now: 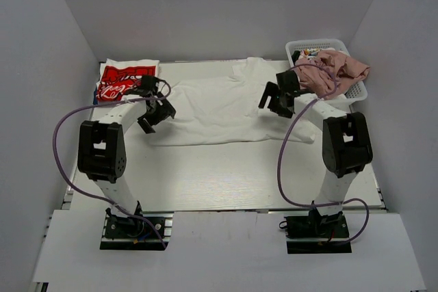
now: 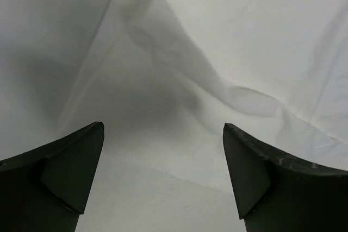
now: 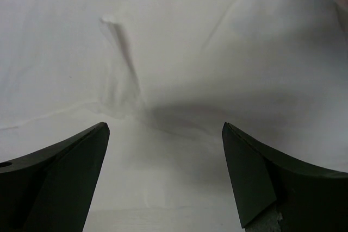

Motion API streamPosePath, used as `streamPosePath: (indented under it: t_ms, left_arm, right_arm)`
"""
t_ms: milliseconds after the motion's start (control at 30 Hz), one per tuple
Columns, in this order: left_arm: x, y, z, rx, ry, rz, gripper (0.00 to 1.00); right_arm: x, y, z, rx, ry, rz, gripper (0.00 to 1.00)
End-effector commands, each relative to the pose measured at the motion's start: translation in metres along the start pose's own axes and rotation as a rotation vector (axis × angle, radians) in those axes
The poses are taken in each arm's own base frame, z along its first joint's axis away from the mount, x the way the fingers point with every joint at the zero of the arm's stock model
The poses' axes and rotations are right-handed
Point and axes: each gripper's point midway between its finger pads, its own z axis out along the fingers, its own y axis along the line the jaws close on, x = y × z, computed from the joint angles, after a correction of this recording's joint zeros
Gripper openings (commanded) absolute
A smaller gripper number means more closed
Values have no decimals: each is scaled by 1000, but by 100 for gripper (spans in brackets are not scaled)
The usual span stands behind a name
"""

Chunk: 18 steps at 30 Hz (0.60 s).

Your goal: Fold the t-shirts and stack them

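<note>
1. Red-print shirt [image 1: 126,80] lies folded at upper left, looks done.
2. White shirt [image 1: 219,111] lies mid-frame, folded in half lengthwise; left gripper [image 1: 156,113] and right gripper [image 1: 277,99] hang spread over it.
3. Pink shirt [image 1: 335,68] waits in basket [image 1: 357,91], upper right.

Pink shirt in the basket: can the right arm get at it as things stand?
Probably yes. The pink shirt is heaped on top of the basket, uncovered, just beside the right gripper, which is open and holds nothing.
</note>
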Motion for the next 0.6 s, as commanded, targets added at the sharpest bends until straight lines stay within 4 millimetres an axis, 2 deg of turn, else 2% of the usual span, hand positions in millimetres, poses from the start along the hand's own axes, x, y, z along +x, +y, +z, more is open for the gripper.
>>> streamPosePath:
  t_ms: [0,33,67,100,167,200,233,267,300,333,367,433,467,500,533,567]
  left_arm:
    - [-7,-40,3,109,-18,35,100]
    - [-4,-42,13,124,-14,35,100]
    - [4,-47,18,138,0,48,100]
    - [11,-44,24,129,24,50,100]
    - [25,-32,40,85,67,45,100]
    - [31,-25,41,66,87,47,100]
    - [42,-9,46,12,107,52,100]
    - [51,0,48,-12,130,55,100]
    - [55,6,46,-31,118,56,100]
    - [72,25,47,-67,153,61,100]
    - [78,32,44,-74,159,62,100]
    - [95,52,33,-89,171,44,100]
    - [101,55,28,-84,171,54,100]
    - [118,69,24,-104,192,54,100]
    - [117,72,12,-90,166,41,100]
    - [123,84,5,-119,171,30,100]
  right_arm:
    - [-7,-9,-2,-5,-72,-28,90]
    - [2,-14,6,2,-37,-32,90]
    - [4,-15,10,4,-31,-38,90]
    - [15,-22,18,28,8,-41,90]
    - [24,-31,26,70,48,-34,90]
    - [29,-37,27,88,62,-28,90]
    - [36,-40,27,99,77,-23,90]
    - [58,-51,26,123,120,-11,90]
    - [63,-53,21,124,123,0,90]
    - [64,-52,13,116,113,31,90]
    - [100,-70,9,156,181,39,90]
    - [102,-66,-12,127,151,78,90]
    - [139,-84,-25,149,208,86,90]
    - [148,-88,-31,151,211,94,90]
    - [150,-85,-44,137,187,130,90]
    - [186,-107,-58,182,228,143,90]
